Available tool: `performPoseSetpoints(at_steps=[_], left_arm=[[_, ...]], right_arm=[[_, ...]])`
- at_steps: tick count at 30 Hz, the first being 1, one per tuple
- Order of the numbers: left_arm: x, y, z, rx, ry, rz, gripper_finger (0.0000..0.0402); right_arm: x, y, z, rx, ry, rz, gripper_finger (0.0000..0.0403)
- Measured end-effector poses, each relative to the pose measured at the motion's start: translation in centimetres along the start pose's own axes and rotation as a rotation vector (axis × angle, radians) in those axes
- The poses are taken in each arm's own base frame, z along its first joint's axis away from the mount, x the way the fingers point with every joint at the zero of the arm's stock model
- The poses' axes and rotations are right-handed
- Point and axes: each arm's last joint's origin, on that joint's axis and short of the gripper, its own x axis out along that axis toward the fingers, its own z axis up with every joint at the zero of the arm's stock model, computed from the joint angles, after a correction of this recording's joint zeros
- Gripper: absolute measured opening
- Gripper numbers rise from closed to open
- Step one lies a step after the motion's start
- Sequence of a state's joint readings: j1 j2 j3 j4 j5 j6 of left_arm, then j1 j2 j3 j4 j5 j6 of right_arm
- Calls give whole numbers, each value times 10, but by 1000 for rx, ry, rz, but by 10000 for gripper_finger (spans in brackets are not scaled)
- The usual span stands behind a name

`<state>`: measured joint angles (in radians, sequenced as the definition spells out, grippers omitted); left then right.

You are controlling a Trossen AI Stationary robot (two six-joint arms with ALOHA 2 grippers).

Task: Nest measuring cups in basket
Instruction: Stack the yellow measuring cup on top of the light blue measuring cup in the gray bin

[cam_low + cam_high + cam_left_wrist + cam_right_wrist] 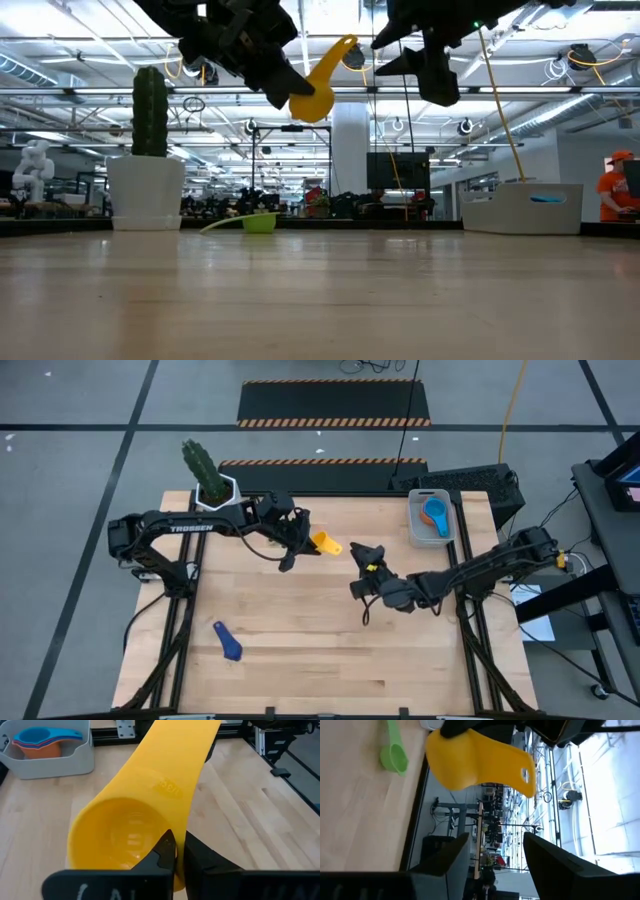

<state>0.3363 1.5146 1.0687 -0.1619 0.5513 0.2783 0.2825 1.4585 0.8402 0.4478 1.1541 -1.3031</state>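
One yellow cup [326,543] is the item in hand, raised clear of the table [300,650] and well left of the basket [432,532]. Taken left to right with the basket as reference: a dark blue cup [228,641] lies far left and nearer the front edge; the left gripper [292,544] is clenched on the yellow cup's bowl rim; the right gripper [365,563] hangs just right of the yellow cup, jaws parted and empty, the flat handle pointing toward it. The basket holds nested cups, light blue over orange. The yellow cup is moulded plastic, smooth and glossy, with a round bowl and an embossed flat handle. Judged light, rigid and somewhat slippery; the handle appears the soundest place to grip.
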Motion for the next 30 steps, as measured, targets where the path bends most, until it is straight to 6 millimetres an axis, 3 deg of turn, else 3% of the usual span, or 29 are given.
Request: performPoseSetpoints(at_steps=[15, 23, 30], left_arm=[[0, 0, 0, 2, -3, -7, 11], [3, -5, 1, 8, -8, -49, 8], [21, -5, -5, 18, -1, -84, 9]], right_arm=[[0, -2, 1, -7, -16, -7, 192], [0, -7, 7, -46, -186, -10, 192], [-1, -15, 10, -99, -278, -72, 192]])
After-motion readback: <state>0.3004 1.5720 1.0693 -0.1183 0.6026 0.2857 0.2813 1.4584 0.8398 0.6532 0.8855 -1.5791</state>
